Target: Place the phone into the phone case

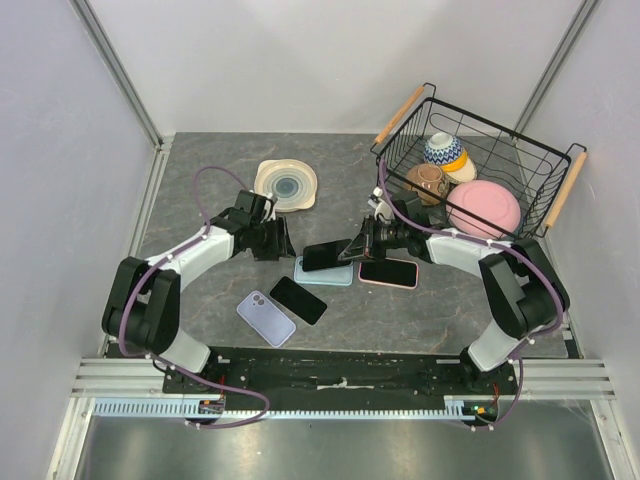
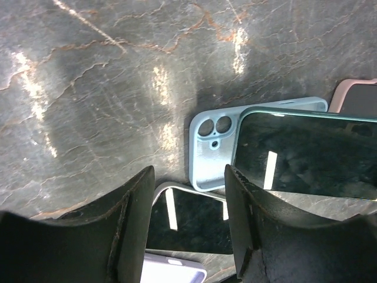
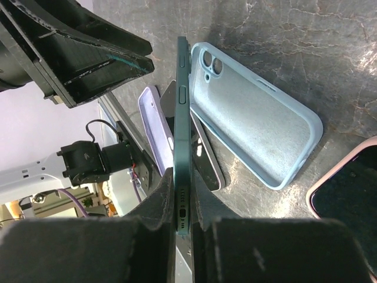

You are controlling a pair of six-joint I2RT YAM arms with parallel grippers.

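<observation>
- Two claws meet at the centre of the overhead view, above the grey counter [image 1: 200,300].
- Right claw [image 1: 362,243]: pinching the dark green phone [image 1: 322,256] across front and back at its bottom end.
- Phone: screen up, overlapping the light blue case [image 1: 330,279]; contact between the two cannot be told.
- Case: lying hollow side up on the counter.
- Left claw [image 1: 278,240]: fingers spread, holding nothing, just left of the case.
- Pink-cased phone [image 1: 388,272] to the right; black phone [image 1: 298,300] and lavender phone [image 1: 266,318] case toward the lower left.
</observation>
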